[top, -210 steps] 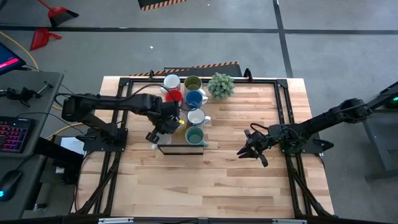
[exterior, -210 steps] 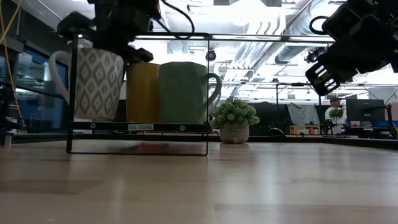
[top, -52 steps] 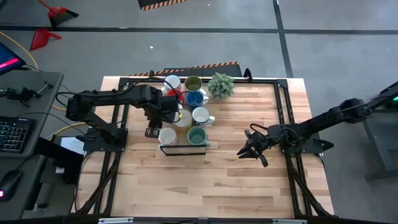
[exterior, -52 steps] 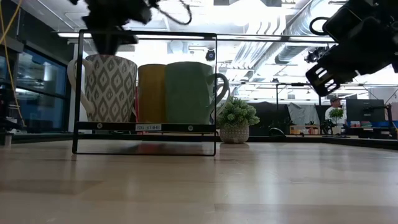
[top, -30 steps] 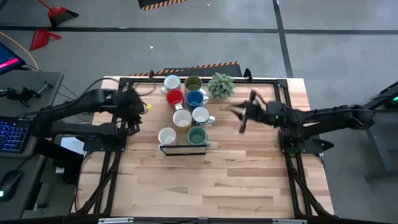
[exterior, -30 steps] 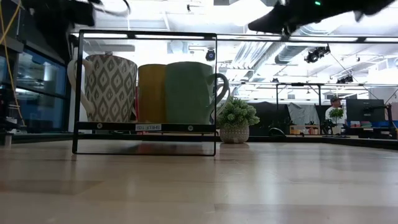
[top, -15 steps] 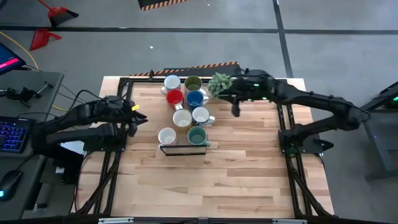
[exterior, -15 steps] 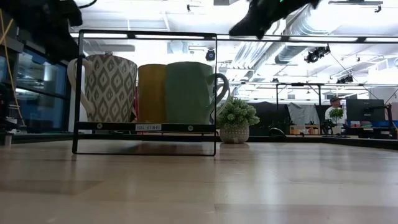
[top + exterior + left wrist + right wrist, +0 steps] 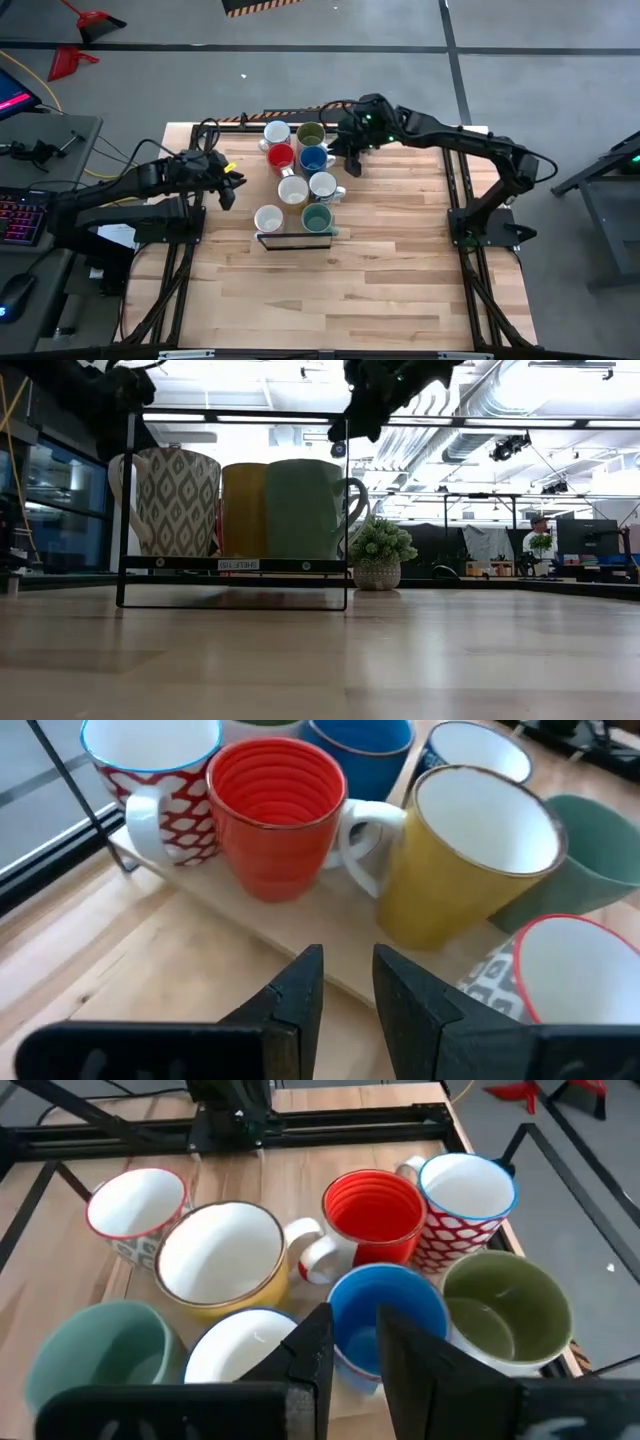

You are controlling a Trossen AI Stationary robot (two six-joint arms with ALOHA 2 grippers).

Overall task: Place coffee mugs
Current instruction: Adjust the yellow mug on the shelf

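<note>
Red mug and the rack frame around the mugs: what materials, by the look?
Red mug: probably glazed ceramic; glossy, ridged rings inside, thick rim. Rack frame: looks like thin black metal rod, matte, straight with square corners; painted or coated, cannot tell which.

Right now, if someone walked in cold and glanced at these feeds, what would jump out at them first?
The tight cluster of colourful mugs on a low rack at the table's far middle, the red mug and blue mug brightest. Next, the right end effector hangs just beside the blue mug, holding nothing. The left end effector waits off the cluster's left side, also empty.
</note>
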